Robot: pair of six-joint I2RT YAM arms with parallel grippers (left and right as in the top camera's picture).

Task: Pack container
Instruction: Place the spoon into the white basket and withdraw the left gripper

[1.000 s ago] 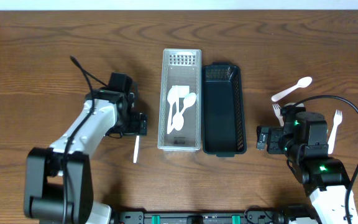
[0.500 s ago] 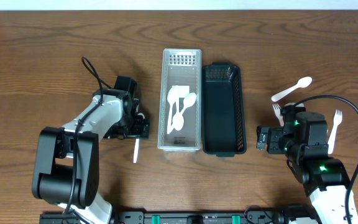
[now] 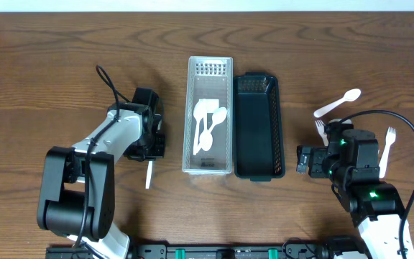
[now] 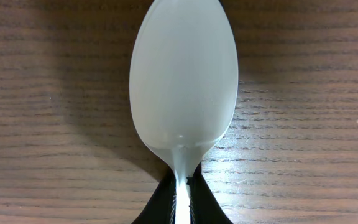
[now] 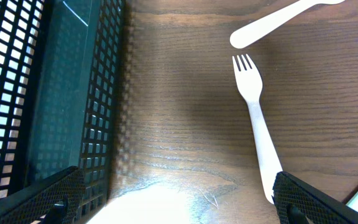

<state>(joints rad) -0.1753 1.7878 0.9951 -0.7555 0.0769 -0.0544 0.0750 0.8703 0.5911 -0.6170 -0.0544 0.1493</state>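
My left gripper (image 4: pixel 182 202) is clamped tight on the neck of a white plastic spoon (image 4: pixel 184 81), whose bowl reaches toward 12 o'clock above the wooden table (image 4: pixel 48 124). From overhead, the handle sticks out at 6 o'clock of that gripper. The clear container (image 3: pixel 210 86), with white spoons (image 3: pixel 208 122) lying in it, sits at 3 o'clock, near but apart. My right gripper (image 5: pixel 179 208) stands wide open and holds nothing, with the black basket (image 5: pixel 42 93) at 10 o'clock and a fork (image 5: pixel 258 124) at 1 o'clock.
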